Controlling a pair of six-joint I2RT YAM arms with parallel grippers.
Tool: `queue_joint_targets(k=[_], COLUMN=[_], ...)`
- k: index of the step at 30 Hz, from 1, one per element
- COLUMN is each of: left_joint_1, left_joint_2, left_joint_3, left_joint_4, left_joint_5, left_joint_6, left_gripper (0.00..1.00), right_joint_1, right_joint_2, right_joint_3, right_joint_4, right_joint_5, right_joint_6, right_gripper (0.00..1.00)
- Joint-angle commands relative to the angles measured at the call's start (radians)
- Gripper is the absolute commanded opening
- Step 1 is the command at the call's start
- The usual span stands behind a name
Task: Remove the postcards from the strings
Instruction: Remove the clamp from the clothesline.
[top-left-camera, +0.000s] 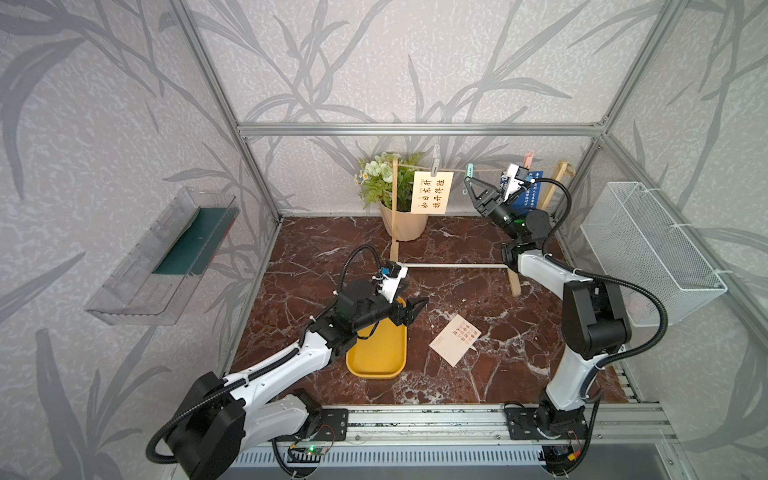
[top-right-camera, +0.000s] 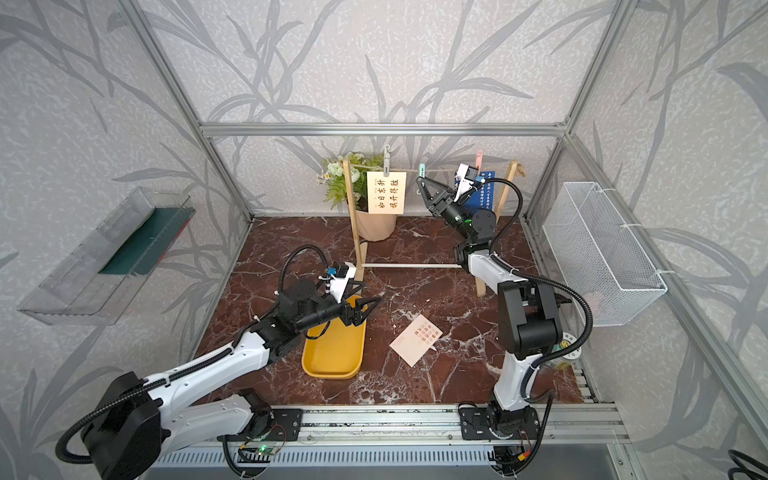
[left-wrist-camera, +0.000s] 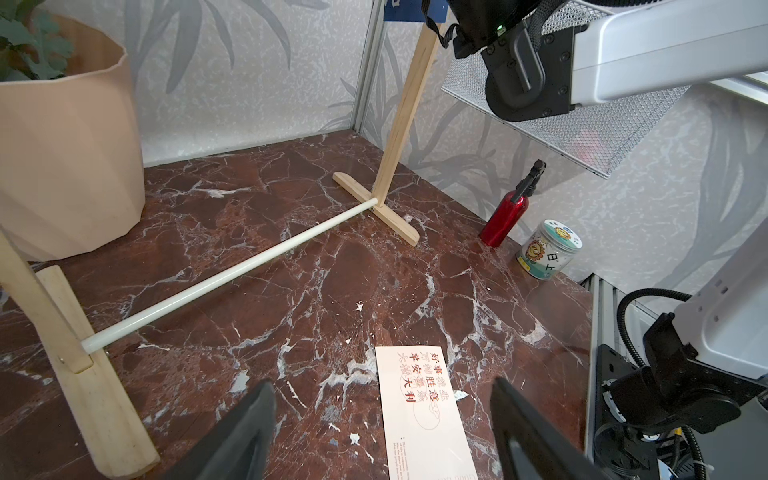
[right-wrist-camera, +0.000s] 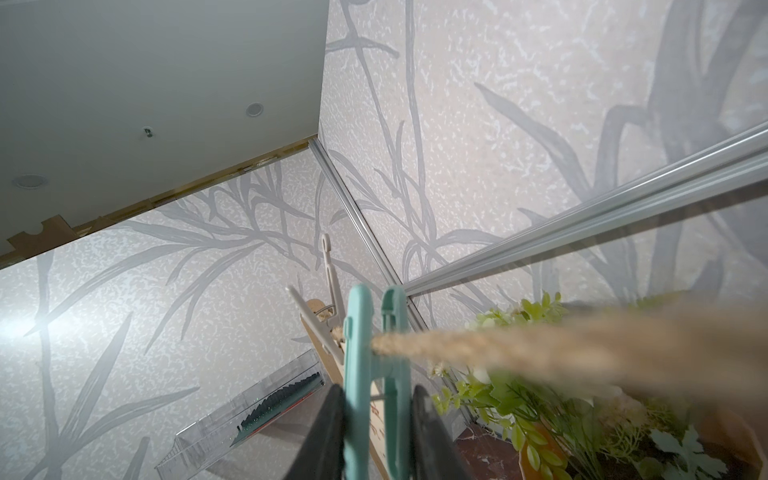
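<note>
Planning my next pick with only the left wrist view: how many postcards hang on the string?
Observer: Two, the cream postcard with black calligraphy and the dark blue postcard, both pegged to the string.
Operator: And my right side?
Observer: The right claw is up at the string, shut on the teal peg between those two cards.
Operator: Where can cards go?
Observer: A yellow tray sits just behind your open left claw.

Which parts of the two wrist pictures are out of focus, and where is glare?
Right wrist view: the thin tan jute twine is blurred near the lens, the teal plastic clothes peg is sharper, and a bright patch washes the leaf-patterned wallpaper. Left wrist view: the cream card with reddish text is sharp.
</note>
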Motion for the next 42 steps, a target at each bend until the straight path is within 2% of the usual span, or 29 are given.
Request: queue_joint_targets(k=[1,3,9,21,33,34,35,36,38,42], left_joint_1=[0.001,0.001,0.0,0.001,-0.001,-0.001,-0.001,-0.001,-0.002,-0.002], left_joint_2=[-0.029,-0.031,-0.025,-0.014,-0.018,-0.017,-0.017,-0.015,-0.016,-0.024], left_joint_3=[-0.016,-0.014,-0.012,-0.011,-0.018,-0.019,-0.017,-0.017,-0.017,-0.02], left_joint_4=[0.002,0.002,0.008,0.016,0.024,0.024,0.025,0.024,0.024,0.023], left_joint_5=[-0.01,-0.013,-0.007,0.007,0.015,0.015,0.016,0.017,0.018,0.017], left_joint_6=[0.02,0.021,0.022,0.021,0.02,0.021,0.021,0.02,0.021,0.021], left_gripper=[0.82,0.82,0.82,0.82,0.82,0.82,0.82,0.82,0.82,0.82], right_joint_1=[0.003,0.002,0.002,0.003,0.002,0.002,0.002,0.002,0.002,0.002], right_joint_2=[0.005,0.002,-0.017,-0.047,-0.065,-0.069,-0.072,-0.075,-0.075,-0.078], right_joint_3=[0.032,0.032,0.032,-0.054,-0.035,-0.03,-0.025,-0.02,-0.007,-0.019], right_joint_4=[0.033,0.02,-0.007,-0.047,-0.105,-0.115,-0.119,-0.126,-0.121,-0.089], right_joint_5=[-0.007,-0.004,-0.019,-0.042,-0.097,-0.097,-0.098,-0.094,-0.102,-0.08], right_joint_6=[0.001,-0.003,-0.015,-0.081,-0.118,-0.121,-0.122,-0.126,-0.131,-0.109], right_gripper=[0.12,0.11,0.0,0.0,0.0,0.03,0.13,0.16,0.0,0.0])
